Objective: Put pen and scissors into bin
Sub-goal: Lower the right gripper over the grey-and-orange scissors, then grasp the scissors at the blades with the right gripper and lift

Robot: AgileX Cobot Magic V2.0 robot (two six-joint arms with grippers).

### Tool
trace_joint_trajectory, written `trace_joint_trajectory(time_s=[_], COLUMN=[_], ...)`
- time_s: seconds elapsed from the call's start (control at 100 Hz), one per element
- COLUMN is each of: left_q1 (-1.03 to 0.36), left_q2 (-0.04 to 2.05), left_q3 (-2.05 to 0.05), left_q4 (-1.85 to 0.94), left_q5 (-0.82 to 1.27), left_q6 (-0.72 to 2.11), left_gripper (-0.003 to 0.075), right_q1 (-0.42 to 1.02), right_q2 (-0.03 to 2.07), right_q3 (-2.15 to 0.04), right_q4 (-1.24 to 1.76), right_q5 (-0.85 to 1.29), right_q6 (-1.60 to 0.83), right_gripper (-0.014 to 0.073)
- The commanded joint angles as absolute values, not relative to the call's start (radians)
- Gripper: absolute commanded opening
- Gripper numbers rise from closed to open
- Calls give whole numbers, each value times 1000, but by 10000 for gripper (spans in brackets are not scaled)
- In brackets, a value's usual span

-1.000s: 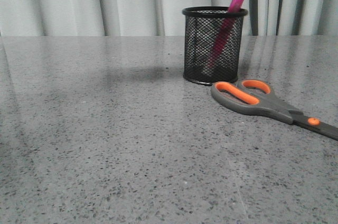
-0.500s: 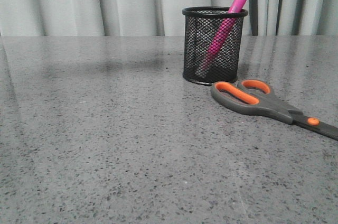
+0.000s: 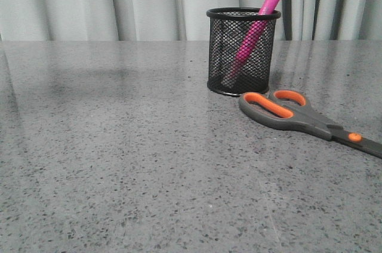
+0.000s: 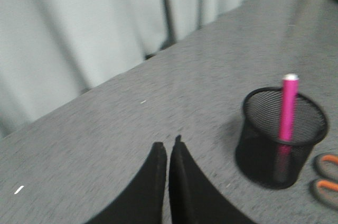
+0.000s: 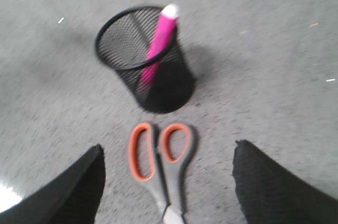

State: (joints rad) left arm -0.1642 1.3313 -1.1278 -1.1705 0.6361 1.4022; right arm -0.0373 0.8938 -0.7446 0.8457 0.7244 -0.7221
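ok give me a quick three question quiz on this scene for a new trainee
1. True or false: the pen already stands in the bin.
2. Which gripper is open: A the left gripper, B the right gripper?
3. Fill in: the scissors lie flat on the ____, handles toward the bin.

Key: 1 true, it leans on the rim, white end up. 2 B, fingers wide apart above the scissors handles; the left one's are together. 3 table.

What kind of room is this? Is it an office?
Probably a desk or test bench, maybe in an office: a speckled grey tabletop, pale curtains behind it, and desk things like a mesh bin holding a pen, plus scissors.
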Motion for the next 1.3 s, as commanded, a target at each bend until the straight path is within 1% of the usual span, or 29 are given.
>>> trace_joint_trajectory(time_s=[0.0, 0.17, 0.24, 0.33, 0.45, 0.56, 0.62, 0.67, 0.96, 1.29], left_q1=[-161, -145, -135, -122, -110, -110, -110, -110, -110, -110], left_q2=[1185, 1034, 994, 965, 953, 952, 952, 952, 952, 952], left_q3=[-1037, -890, -854, -825, -799, -792, -792, -792, -792, -792], left_q4=[-1223, -1223, -1223, -1223, -1226, -1240, -1245, -1256, -1256, -1256], left_q5=[501, 457, 449, 444, 442, 442, 442, 442, 442, 436], left_q6=[1390, 1390, 1390, 1390, 1390, 1389, 1389, 1389, 1389, 1389], left_gripper=[-20, -19, -19, -19, -19, -19, -19, -19, -19, -19], right_q1=[-43, -31, 9, 95, 239, 369, 420, 445, 457, 457], right_q2=[926, 1000, 1029, 1064, 1115, 1167, 1195, 1220, 1345, 1415], right_q3=[-779, -785, -807, -848, -914, -963, -979, -988, -1036, -1068], right_q4=[922, 898, 843, 725, 426, 134, 61, 39, 39, 41], right_q5=[754, 806, 824, 829, 831, 863, 883, 892, 890, 891], right_q6=[-805, -827, -822, -768, -574, -318, -235, -221, -207, -207], right_gripper=[463, 463, 463, 463, 463, 463, 463, 463, 463, 463])
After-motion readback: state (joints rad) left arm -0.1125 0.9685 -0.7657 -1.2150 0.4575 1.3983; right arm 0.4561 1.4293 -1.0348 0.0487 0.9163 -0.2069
